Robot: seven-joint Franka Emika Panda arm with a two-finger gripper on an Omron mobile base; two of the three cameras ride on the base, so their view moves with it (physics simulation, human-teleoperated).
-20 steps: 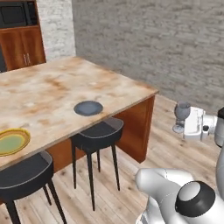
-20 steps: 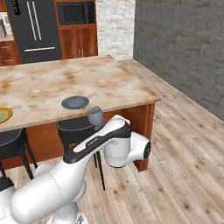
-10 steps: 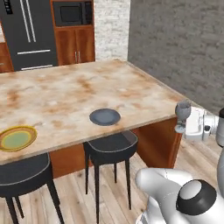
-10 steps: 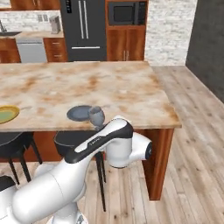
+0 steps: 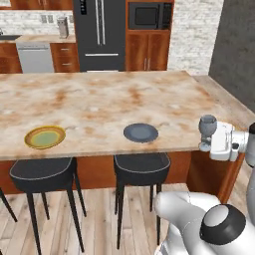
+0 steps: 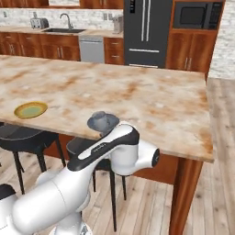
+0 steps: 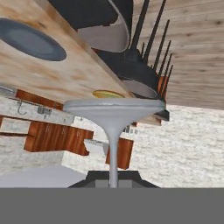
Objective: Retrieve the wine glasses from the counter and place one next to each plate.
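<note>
A smoky grey wine glass (image 5: 207, 124) stands upright in my gripper (image 5: 208, 142), which is shut on its thin stem, level with the island's right front corner and just off its edge. In the hand view the stem (image 7: 113, 148) runs up from my gripper (image 7: 113, 183) to the round foot. The dark slate plate (image 5: 141, 132) (image 7: 30, 41) lies on the island near its front edge, left of the glass. Further left lies the yellow-rimmed plate (image 5: 45, 137) (image 6: 30, 109) (image 7: 108, 94). In the right base view my arm covers part of the dark plate (image 6: 94, 123).
The large stone island top (image 5: 99, 99) spans the scene, with two black stools (image 5: 42, 174) (image 5: 141, 167) at its front. Behind it run the counter (image 5: 30, 37) with a tall grey cylinder (image 5: 62, 26), a sink (image 6: 64, 30), a black fridge (image 5: 99, 35) and a microwave (image 5: 147, 15).
The whole picture has swung as the base turned, so the island is now seen square-on with the kitchen wall behind. The glass stays in the shut gripper.
</note>
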